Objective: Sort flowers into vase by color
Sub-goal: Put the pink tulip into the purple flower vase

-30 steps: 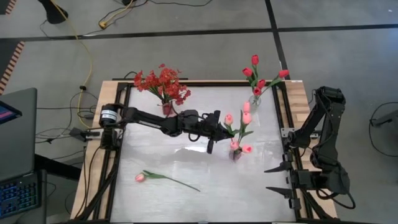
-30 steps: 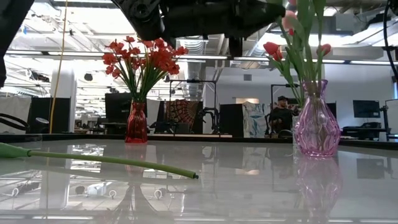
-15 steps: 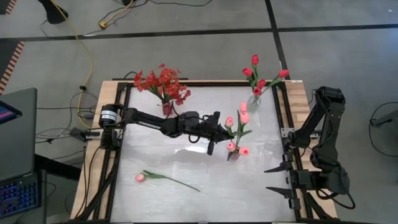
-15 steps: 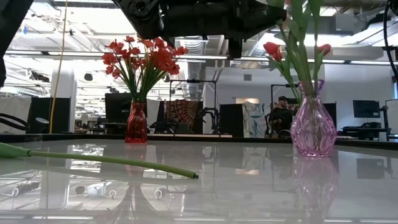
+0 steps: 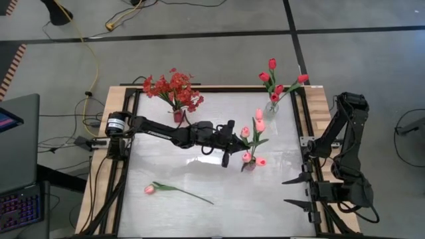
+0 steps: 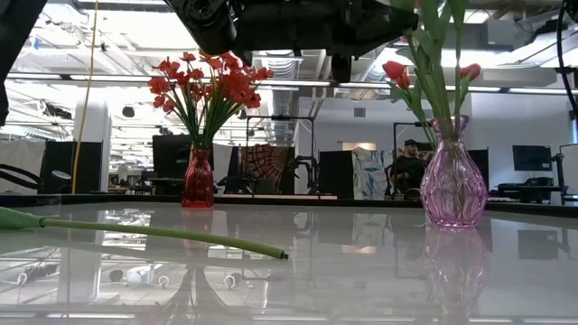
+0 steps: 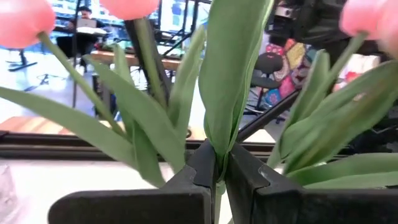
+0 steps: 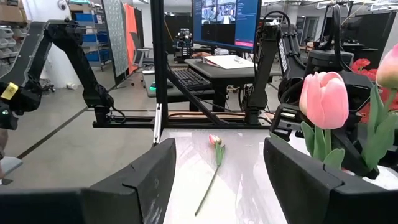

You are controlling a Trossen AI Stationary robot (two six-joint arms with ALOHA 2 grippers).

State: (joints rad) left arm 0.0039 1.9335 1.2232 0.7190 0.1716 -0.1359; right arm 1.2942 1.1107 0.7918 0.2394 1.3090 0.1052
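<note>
- High view gives you the pink tulips (image 5: 253, 139) mid-table in the pink vase (image 6: 449, 185); the vase itself is nearly hidden beneath them.
- Your left gripper (image 7: 217, 180) is clamped on a green tulip leaf (image 7: 227, 93); whether it grips a stem, you cannot tell.
- One pink tulip (image 5: 174, 190) lies flat near the table's front left.
- Your right gripper (image 8: 217, 180) waits wide apart, empty, at the table's right edge.

Pink tulips (image 5: 252, 136) in pink vase (image 6: 454, 188) (red sprays (image 5: 172, 89), red vase (image 6: 198, 179)).
</note>
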